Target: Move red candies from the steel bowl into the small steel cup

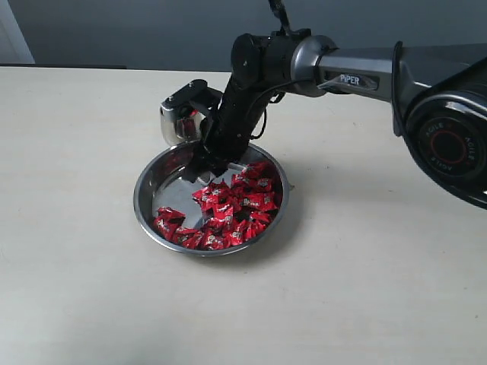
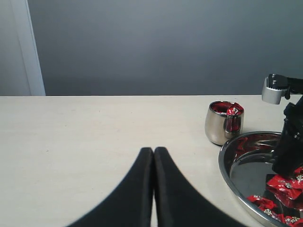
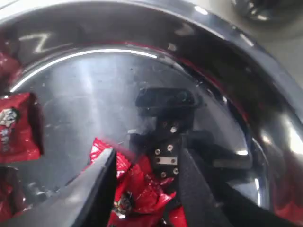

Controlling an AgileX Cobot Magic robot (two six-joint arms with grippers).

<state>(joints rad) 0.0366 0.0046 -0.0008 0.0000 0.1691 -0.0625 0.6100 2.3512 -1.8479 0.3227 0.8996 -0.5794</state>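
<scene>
The steel bowl (image 1: 144,201) sits mid-table with many red candies (image 1: 236,205) heaped in its near and right part. Behind it at the left stands the small steel cup (image 1: 176,122), partly hidden by the right arm; red candies (image 2: 229,110) show inside the cup (image 2: 222,124). My right gripper (image 1: 204,171) is down in the bowl's far side and is open. In the right wrist view one red candy (image 3: 142,189) lies between its spread fingers (image 3: 147,158) on the bowl floor (image 3: 94,94). My left gripper (image 2: 154,150) is shut and empty, high over bare table left of the bowl (image 2: 225,165).
The beige table (image 1: 365,289) stretches on all sides of the bowl. The right arm (image 1: 350,72) reaches in from the upper right, over the bowl's far rim and next to the cup. A grey wall (image 2: 151,42) stands behind the table.
</scene>
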